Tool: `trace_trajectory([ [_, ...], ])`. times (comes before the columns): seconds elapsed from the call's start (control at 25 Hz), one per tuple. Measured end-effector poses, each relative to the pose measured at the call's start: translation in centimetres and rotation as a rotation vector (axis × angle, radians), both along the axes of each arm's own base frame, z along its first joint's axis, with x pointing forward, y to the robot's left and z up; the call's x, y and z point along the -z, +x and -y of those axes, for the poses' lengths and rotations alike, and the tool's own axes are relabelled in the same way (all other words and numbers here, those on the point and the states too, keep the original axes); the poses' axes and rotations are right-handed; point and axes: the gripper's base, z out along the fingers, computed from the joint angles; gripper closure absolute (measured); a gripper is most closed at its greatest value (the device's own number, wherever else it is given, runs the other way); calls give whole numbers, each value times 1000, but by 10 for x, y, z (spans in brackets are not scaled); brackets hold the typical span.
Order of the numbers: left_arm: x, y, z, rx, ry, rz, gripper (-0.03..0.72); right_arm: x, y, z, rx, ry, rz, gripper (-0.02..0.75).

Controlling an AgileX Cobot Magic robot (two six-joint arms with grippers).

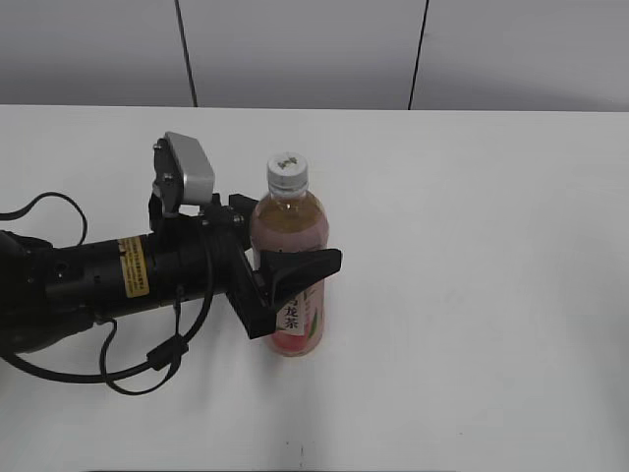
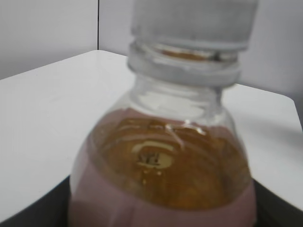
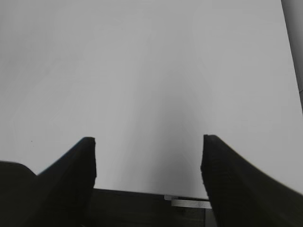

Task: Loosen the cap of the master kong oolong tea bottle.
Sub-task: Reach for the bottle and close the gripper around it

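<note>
Where grey wall panels (image 1: 305, 49) begin, white table (image 1: 472, 295), bottle (image 1: 287, 256) upright.

The flat white bench (image 1: 472, 295) carries one standing thing: a slim clear plastic bottle of amber tea with a pink label (image 1: 291, 258), upright between the fingers of the left pincer (image 1: 285, 270). A black cable (image 1: 128, 379) hangs looped behind that pincer, beneath its arm.

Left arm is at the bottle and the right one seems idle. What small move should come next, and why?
Probably bring the open right gripper over to the cap. The left gripper already clamps the bottle upright at its label, the cap is untouched, and the right gripper sees only bare table.
</note>
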Motion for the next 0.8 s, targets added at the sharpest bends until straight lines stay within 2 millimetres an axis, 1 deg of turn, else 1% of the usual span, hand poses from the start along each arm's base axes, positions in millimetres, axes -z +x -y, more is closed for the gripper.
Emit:
trace_trajectory([
  [0.24, 0, 0, 0, 0, 0, 0, 249, -27, 50, -9, -75, 5, -63, 214],
  [0.4, 0, 0, 0, 0, 0, 0, 249, -45, 86, -17, -127, -5, -107, 214],
  [0.44, 0, 0, 0, 0, 0, 0, 249, -48, 100, -21, -143, -9, -133, 214],
  [0.48, 0, 0, 0, 0, 0, 0, 249, -52, 110, -25, -162, -13, -144, 214],
  [0.64, 0, 0, 0, 0, -2, 1, 249, -66, 144, -43, -238, -28, -197, 214],
  [0.8, 0, 0, 0, 0, -2, 1, 249, -72, 179, -65, -302, -42, -258, 214],
])
